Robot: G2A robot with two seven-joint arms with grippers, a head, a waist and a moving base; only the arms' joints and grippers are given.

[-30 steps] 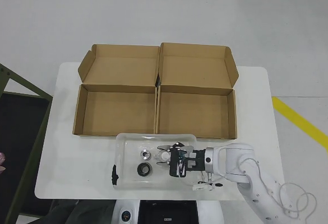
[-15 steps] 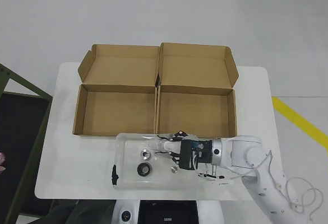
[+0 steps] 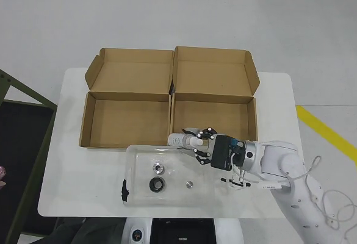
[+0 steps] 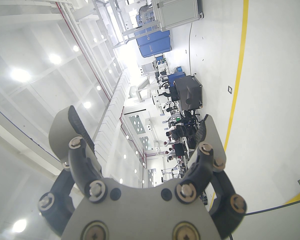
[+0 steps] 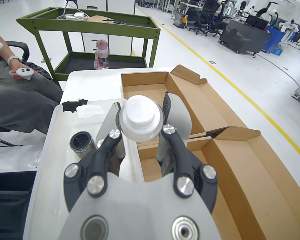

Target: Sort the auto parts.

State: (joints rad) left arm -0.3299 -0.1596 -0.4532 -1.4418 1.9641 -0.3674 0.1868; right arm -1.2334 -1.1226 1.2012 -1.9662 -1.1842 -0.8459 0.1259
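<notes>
White table (image 3: 68, 183), mid-sort: our right gripper (image 3: 198, 142), clamped on a white-capped part (image 5: 140, 116), has carried it from the clear tray (image 3: 127, 177) to the near edge of the cardboard boxes (image 3: 212, 125); a drop looks next. Left gripper (image 4: 140, 123) gapes, empty.

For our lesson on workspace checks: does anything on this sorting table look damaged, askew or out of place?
One thing: a ragged black patch, seemingly tape, on the rim of the clear tray, perhaps a repair. The cardboard boxes sit square, and the right gripper holds the white part.
</notes>
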